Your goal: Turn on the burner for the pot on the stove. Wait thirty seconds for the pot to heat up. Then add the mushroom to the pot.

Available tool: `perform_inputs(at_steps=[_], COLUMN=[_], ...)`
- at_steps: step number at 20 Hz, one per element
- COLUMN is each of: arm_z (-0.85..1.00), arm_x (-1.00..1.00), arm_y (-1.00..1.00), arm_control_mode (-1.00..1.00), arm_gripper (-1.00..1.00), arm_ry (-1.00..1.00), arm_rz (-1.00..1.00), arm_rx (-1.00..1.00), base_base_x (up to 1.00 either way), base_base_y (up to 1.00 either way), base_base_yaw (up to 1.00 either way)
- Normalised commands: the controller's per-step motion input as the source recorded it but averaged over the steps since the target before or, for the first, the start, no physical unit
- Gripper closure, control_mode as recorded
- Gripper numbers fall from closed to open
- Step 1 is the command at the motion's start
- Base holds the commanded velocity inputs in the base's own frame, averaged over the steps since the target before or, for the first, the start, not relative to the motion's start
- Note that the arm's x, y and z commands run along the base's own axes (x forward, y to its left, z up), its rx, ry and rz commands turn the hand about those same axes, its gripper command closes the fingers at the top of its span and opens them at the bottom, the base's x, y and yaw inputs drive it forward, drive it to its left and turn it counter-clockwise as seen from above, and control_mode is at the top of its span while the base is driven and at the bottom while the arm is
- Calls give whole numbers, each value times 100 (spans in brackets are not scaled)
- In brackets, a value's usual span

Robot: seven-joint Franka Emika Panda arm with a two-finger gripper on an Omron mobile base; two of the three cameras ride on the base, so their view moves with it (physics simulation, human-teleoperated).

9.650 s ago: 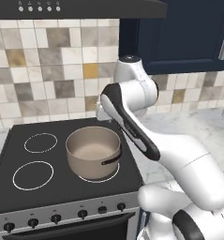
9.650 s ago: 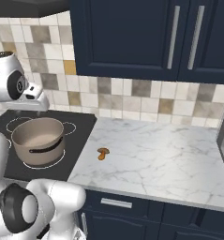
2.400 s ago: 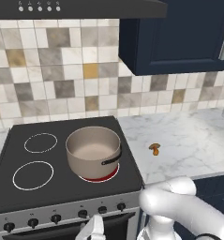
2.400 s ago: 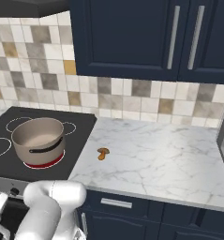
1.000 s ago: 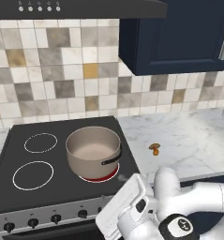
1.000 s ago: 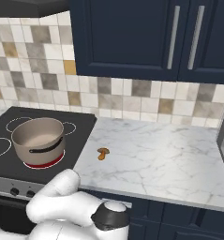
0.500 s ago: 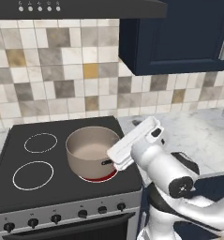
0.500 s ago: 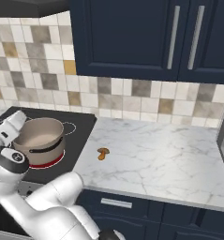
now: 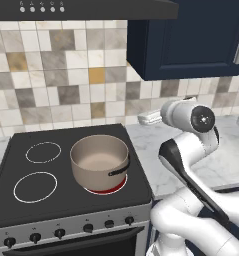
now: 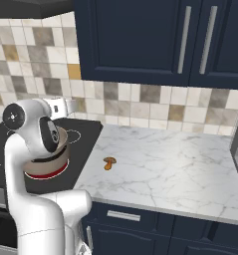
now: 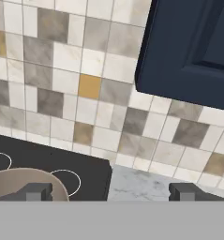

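Observation:
The taupe-grey pot (image 9: 100,160) stands on the front right of the stove (image 9: 21,205), its pale inside bare. Under it the burner (image 9: 110,189) glows red, also seen as a red rim (image 10: 43,174). The small orange-brown mushroom (image 10: 109,163) lies on the marble counter to the pot's right. My gripper (image 9: 147,118) hangs raised beyond the pot's right side, pointing at the tiled wall, apart from pot and mushroom. In the hand view the gripper (image 11: 111,192) is open with nothing between its fingertips (image 11: 36,191), and the pot rim (image 11: 19,183) shows at lower left.
Black knobs (image 9: 88,228) line the stove's steel front. Two plain white rings (image 9: 35,186) mark the left of the glass. Dark blue cabinets (image 10: 140,40) hang over the marble counter (image 10: 180,169), and a range hood (image 9: 81,7) sits above the stove.
The arm has swung up from low in front of the stove, and the open hand now sits high beside the pot. The burner, dark in the earliest frames, glows red.

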Motion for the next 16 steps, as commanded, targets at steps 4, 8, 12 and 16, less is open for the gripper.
perform_inputs(at_steps=[4,8,12,16], arm_z=[-9,-31,-92,-100], arm_x=[53,30,1,1], arm_y=[-82,-77,-53,-22], arm_control_mode=[-100,-100,-100,-100], arm_gripper=[-100,-100,-100,-100], arm_ry=[73,84,74,56], arm_rz=[-37,-31,-25,-17], arm_rx=[24,27,18,11], base_base_x=[0,0,0,0], base_base_y=[0,0,0,0], base_base_yaw=[0,0,0,0])
